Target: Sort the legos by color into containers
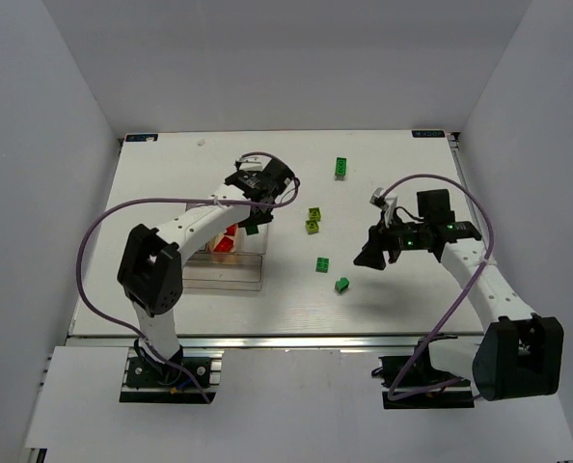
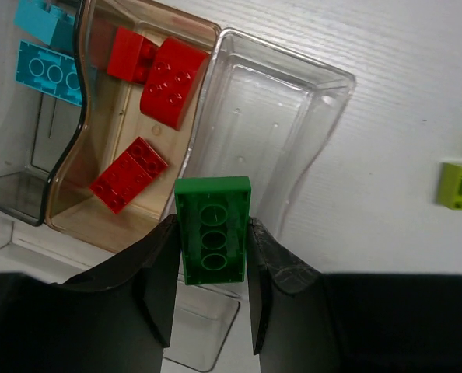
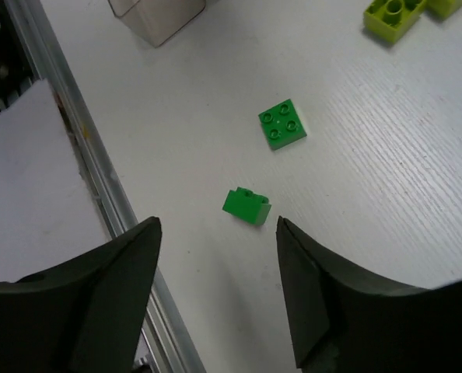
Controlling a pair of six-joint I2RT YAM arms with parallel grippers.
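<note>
My left gripper [image 1: 254,220] is shut on a dark green lego [image 2: 212,203], held above the near end of a clear bin [image 2: 271,116] of the containers [image 1: 236,272]. The tan bin [image 2: 99,210] beside it holds three red legos [image 2: 169,81]. Cyan legos [image 2: 49,70] lie in the bin further left. My right gripper [image 3: 217,225] is open and empty, hovering well above the table near a small green lego [image 3: 246,206]. A second green lego [image 3: 282,124] lies beyond it. Two lime legos [image 1: 313,221] and one more green lego [image 1: 341,166] lie on the table.
The table's front metal rail [image 3: 99,179] runs close to the left of my right gripper. A smoky grey bin [image 2: 17,198] adjoins the tan one. A lime lego [image 2: 460,186] lies right of the clear bin. White walls close in the table on three sides.
</note>
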